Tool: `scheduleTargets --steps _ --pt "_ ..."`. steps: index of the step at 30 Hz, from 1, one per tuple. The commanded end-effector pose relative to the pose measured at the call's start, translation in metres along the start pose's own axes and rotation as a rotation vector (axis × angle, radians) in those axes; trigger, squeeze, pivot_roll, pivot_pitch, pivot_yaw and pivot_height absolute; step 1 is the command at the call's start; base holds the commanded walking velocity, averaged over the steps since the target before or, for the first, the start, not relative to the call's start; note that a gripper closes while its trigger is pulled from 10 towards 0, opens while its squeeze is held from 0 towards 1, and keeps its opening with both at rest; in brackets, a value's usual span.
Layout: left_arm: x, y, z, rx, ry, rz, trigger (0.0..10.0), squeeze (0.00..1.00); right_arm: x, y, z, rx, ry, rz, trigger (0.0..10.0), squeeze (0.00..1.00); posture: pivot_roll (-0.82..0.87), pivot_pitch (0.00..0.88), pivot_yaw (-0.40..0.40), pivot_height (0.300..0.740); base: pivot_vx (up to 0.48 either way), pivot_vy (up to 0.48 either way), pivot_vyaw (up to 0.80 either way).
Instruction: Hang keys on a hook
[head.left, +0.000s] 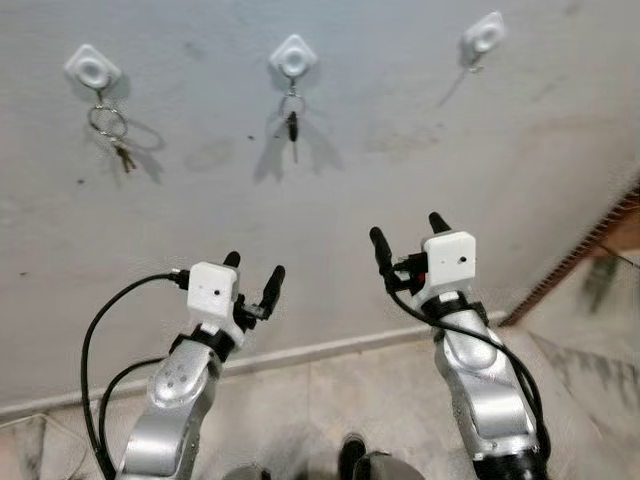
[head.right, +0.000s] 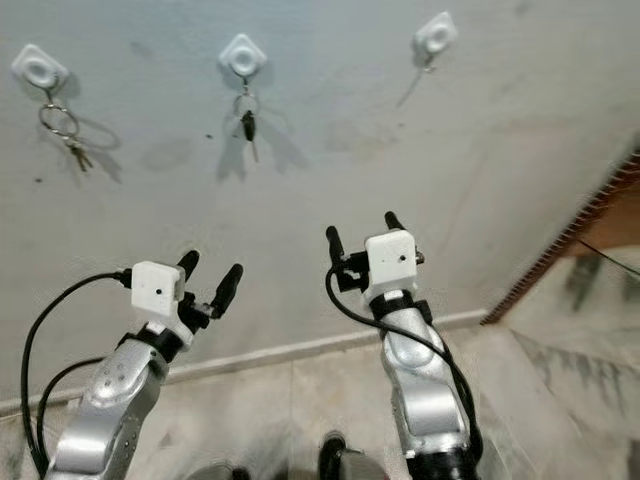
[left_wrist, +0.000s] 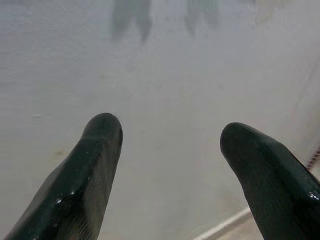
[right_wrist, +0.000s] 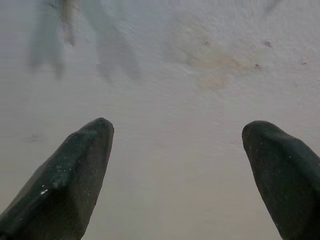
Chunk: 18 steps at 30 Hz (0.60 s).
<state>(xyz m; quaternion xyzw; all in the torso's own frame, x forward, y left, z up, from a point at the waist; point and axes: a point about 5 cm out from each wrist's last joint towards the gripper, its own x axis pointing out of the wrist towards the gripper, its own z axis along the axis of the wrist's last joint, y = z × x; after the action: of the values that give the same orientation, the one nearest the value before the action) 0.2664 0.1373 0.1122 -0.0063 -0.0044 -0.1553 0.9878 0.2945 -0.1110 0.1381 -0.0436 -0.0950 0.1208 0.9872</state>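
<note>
Three white hooks are sitting in a row high on the grey wall (head.left: 400, 120). The left hook (head.left: 92, 68) is carrying a key ring with keys (head.left: 115, 135) dangling below it, casting a shadow to the side. The middle hook (head.left: 293, 55) is holding a second set of keys (head.left: 292, 122), dark key hanging straight down. The right hook (head.left: 484, 37) is showing just its small metal prong and a thin shadow line. Both arms are raised in front of the wall, well below the hooks. The left gripper (head.left: 252, 275) is pointing up at the wall, fingers spread apart, nothing between them; the left wrist view is showing both black fingertips (left_wrist: 100, 145) parted with bare wall in the gap. The right gripper (head.left: 408, 234) is sitting a bit higher and further right, roughly under the gap between the middle and right hooks, also released and empty; in the right wrist view its fingertips (right_wrist: 87, 150) are standing wide apart against plain wall, blurred hook shadows near the frame edge. Black cables are looping off both wrists. A pale skirting strip (head.left: 330, 350) is running along the wall base, tiled floor (head.left: 350, 400) below it. A reddish-brown striped edge (head.left: 590, 245) is cutting in diagonally on the right side; cannot tell what it is.
</note>
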Motion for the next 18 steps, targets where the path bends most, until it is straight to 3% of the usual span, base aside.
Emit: scheduleTargets --steps 1,18 --pt "0.0 -0.0023 -0.0023 -0.001 0.013 -0.004 10.0 0.0 -0.0019 -0.0046 0.0005 -0.007 0.002 -0.016 10.0 0.0 0.01 0.136 0.027 0.74 -0.262 0.0 0.0" --pt "0.0001 -0.0018 -0.0054 -0.018 0.03 0.012 10.0 0.0 -0.0025 -0.007 -0.0005 -0.024 0.014 -0.023 10.0 0.0 0.01 0.143 0.02 0.74 -0.29 0.0 0.0"
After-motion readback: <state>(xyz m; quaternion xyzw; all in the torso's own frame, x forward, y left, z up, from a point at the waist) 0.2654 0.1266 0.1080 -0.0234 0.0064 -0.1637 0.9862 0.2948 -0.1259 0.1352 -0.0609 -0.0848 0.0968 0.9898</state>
